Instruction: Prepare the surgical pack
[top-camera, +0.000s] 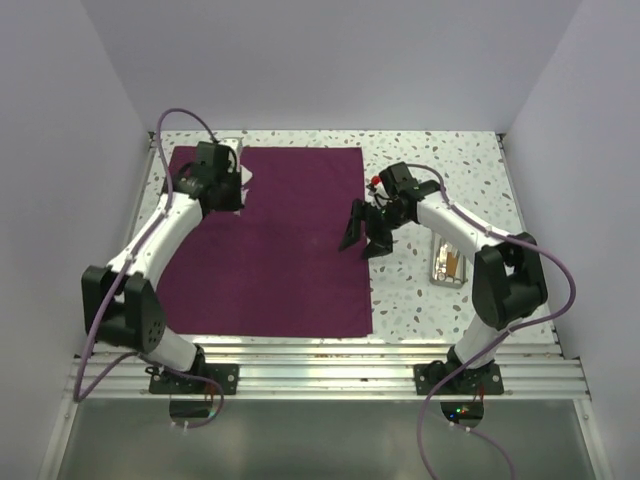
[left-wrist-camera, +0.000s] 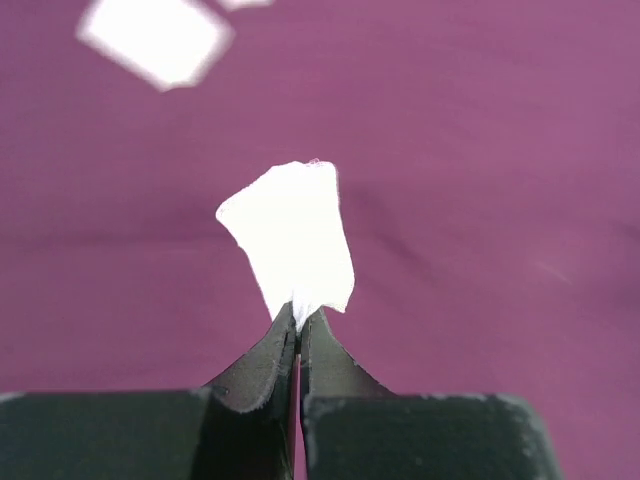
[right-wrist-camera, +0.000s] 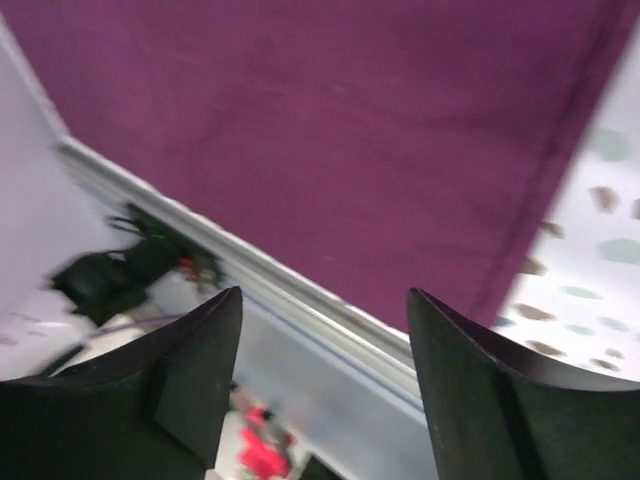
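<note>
The surgical pack (top-camera: 265, 240) is a deep purple sheet spread flat on the speckled table (top-camera: 440, 165). My left gripper (top-camera: 238, 185) hovers over its far left corner. In the left wrist view that gripper (left-wrist-camera: 298, 318) is shut on a small white piece of gauze-like material (left-wrist-camera: 290, 235) that sticks up from the fingertips above the sheet (left-wrist-camera: 480, 200). Another white square (left-wrist-camera: 155, 38) lies on the sheet further off. My right gripper (top-camera: 362, 238) hangs open over the sheet's right edge. Nothing sits between its fingers (right-wrist-camera: 325, 295), and the sheet's hem (right-wrist-camera: 540, 200) runs past them.
A clear package (top-camera: 447, 262) holding small items lies on the table right of the sheet, beside the right arm. An aluminium rail (top-camera: 330, 348) runs along the near edge, with the arm bases bolted to it. White walls close in the left, back and right.
</note>
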